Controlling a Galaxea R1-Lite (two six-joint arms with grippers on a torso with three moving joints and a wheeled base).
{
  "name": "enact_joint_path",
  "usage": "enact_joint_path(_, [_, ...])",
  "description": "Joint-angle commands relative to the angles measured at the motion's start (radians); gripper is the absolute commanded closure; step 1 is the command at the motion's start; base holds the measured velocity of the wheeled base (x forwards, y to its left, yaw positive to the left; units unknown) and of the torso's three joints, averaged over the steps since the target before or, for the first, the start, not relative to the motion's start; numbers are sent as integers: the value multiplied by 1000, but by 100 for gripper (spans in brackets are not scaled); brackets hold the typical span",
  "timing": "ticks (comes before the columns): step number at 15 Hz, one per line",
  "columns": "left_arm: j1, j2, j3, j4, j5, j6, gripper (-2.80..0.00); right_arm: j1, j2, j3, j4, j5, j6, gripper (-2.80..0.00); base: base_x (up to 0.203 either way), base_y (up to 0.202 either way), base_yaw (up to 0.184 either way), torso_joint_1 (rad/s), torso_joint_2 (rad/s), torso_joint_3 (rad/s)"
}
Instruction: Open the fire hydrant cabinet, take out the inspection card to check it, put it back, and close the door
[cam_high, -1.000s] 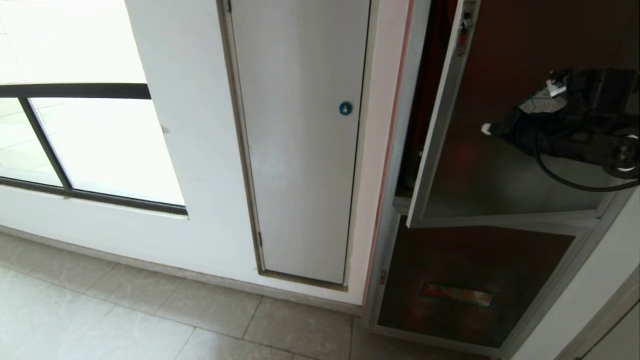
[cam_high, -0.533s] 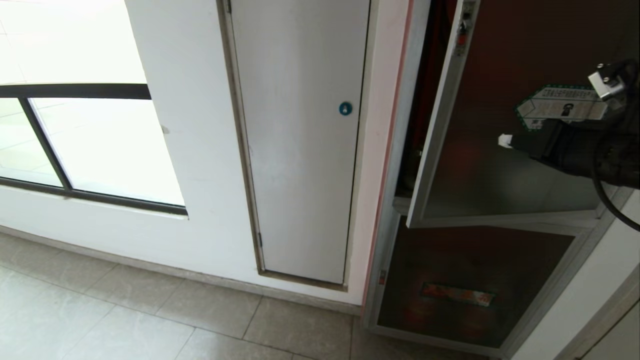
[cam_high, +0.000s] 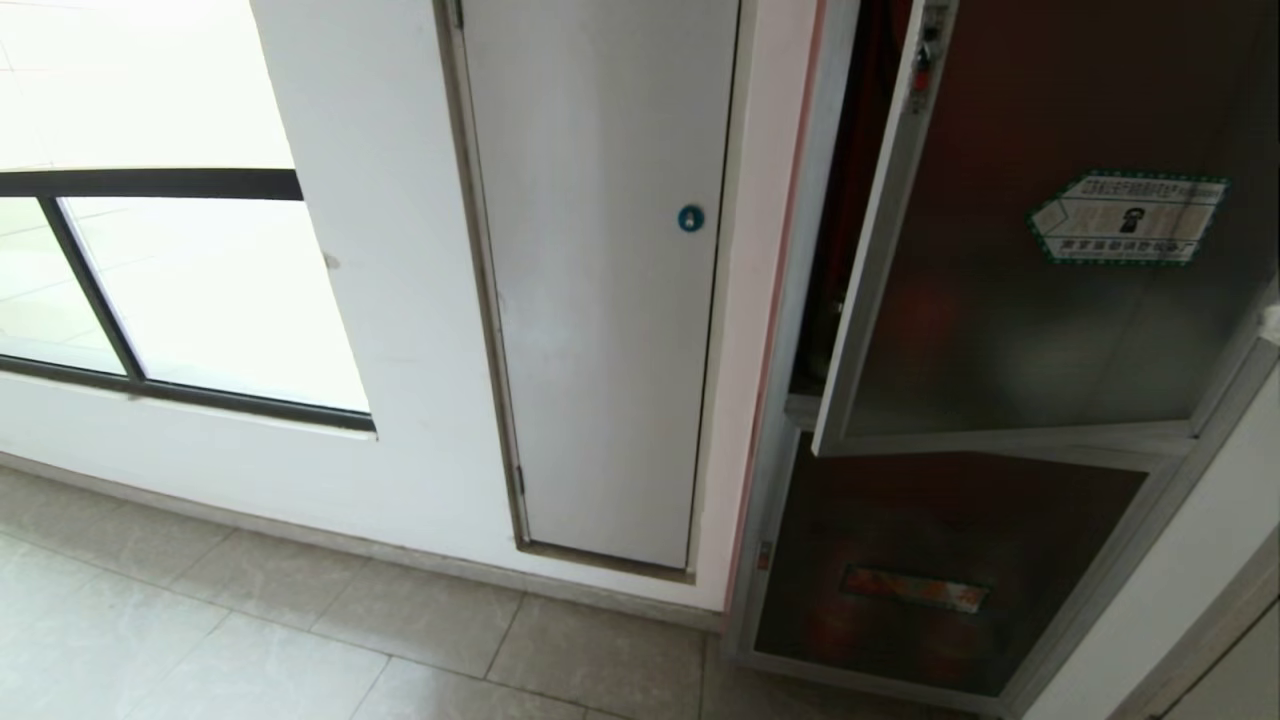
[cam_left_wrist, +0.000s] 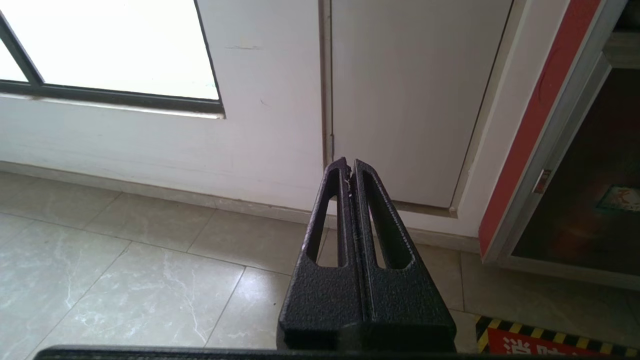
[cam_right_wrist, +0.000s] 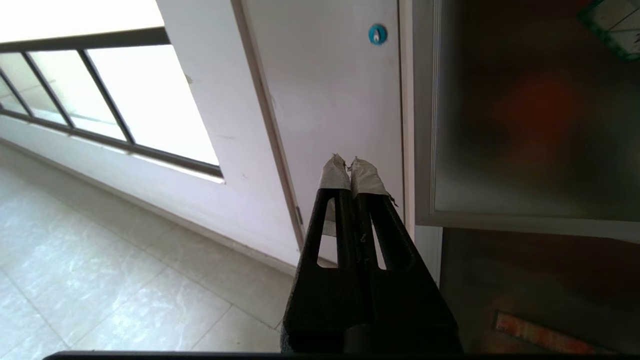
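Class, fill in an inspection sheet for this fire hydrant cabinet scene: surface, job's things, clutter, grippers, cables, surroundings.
Surface: pale tiled floor.
Job's things: fire hydrant cabinet with its door ajar, gap showing at the latch edge; hexagonal sticker on the glass; inspection card nothing seen.
Clutter: nothing seen.
Grippers: left gripper shut, empty, facing the wall; right gripper shut, empty, clear of the door.
Cables: nothing seen.
Surroundings: white door with blue lock; window; lower dark panel.

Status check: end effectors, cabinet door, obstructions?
Both end effectors, left and right, shut, empty. Door ajar, unheld. Nothing blocking it.
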Motion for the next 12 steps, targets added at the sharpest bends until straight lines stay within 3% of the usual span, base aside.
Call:
enact_joint_path(1, [1,1,8,0,0,0,0,2,-278,78,40,1,-4,0,0,0,0,0,0,0])
enact_joint_path(5, [1,1,8,0,0,0,0,2,-526,109,229,1,-10,0,0,0,0,0,0,0])
enact_joint_path(10, [1,1,8,0,0,0,0,-3,-733,194,278,-17,-35,0,0,0,0,0,0,0])
enact_joint_path(12, [1,1,8,0,0,0,0,-5,-788,282,278,-119,-103,0,0,0,0,0,0,0])
